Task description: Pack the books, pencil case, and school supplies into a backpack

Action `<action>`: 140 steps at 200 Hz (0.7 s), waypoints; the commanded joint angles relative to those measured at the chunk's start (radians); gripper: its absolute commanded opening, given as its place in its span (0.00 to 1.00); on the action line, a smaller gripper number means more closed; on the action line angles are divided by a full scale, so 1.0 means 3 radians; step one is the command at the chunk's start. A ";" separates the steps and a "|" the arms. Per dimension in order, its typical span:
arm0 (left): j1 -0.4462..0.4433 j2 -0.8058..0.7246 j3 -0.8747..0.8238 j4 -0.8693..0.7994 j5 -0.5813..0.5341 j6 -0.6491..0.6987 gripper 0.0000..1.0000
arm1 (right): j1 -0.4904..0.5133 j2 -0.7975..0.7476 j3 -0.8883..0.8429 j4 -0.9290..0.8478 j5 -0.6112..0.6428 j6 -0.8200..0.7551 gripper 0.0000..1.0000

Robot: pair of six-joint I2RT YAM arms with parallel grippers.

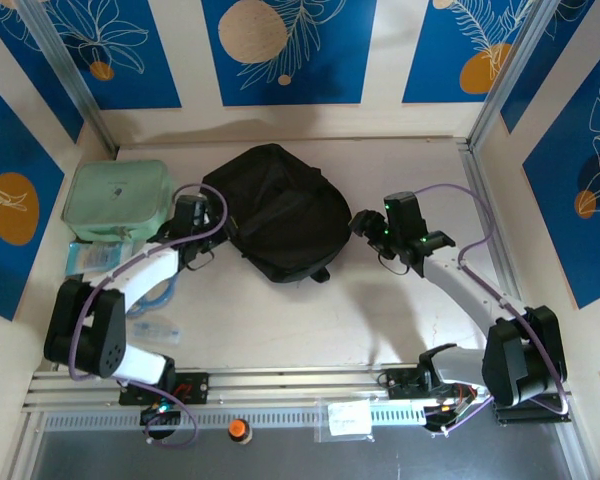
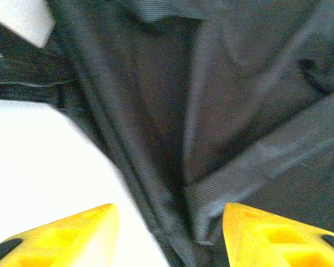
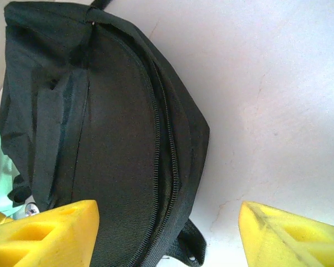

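Observation:
The black backpack lies flat in the middle of the table, and its zipper runs open along the rim. My left gripper is at the bag's left edge. In the left wrist view that gripper is open, with a fold of the backpack's fabric lying between the yellow fingers and touching neither. My right gripper hovers at the bag's right edge. It is open wide over the backpack's rim and bare table. The books are out of view.
A mint-green soft case lies left of the backpack. A pale blue packet and a clear item lie by the left arm. Blue-patterned walls close in the table on three sides. An orange-capped thing and a small bag rest on the front rail.

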 commanded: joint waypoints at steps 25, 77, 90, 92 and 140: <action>0.0163 0.0519 0.0340 0.0013 0.0097 -0.0396 0.41 | 0.0055 0.0038 -0.0013 -0.0032 -0.0050 0.0094 0.67; 0.0197 0.0905 0.0594 0.0093 0.0194 -0.0438 0.29 | 0.0071 -0.0013 -0.0077 -0.0056 -0.0025 0.0124 0.67; 0.0202 0.0966 0.0632 0.0082 0.0210 -0.0448 0.27 | 0.0071 -0.0008 -0.0089 -0.0058 -0.0025 0.0131 0.67; 0.0203 0.0972 0.0636 0.0080 0.0212 -0.0448 0.27 | 0.0071 -0.0008 -0.0093 -0.0058 -0.0025 0.0133 0.67; 0.0203 0.1047 0.0630 0.0122 0.0293 -0.0458 0.26 | 0.0071 0.0024 -0.0137 -0.0014 -0.0072 0.0135 0.67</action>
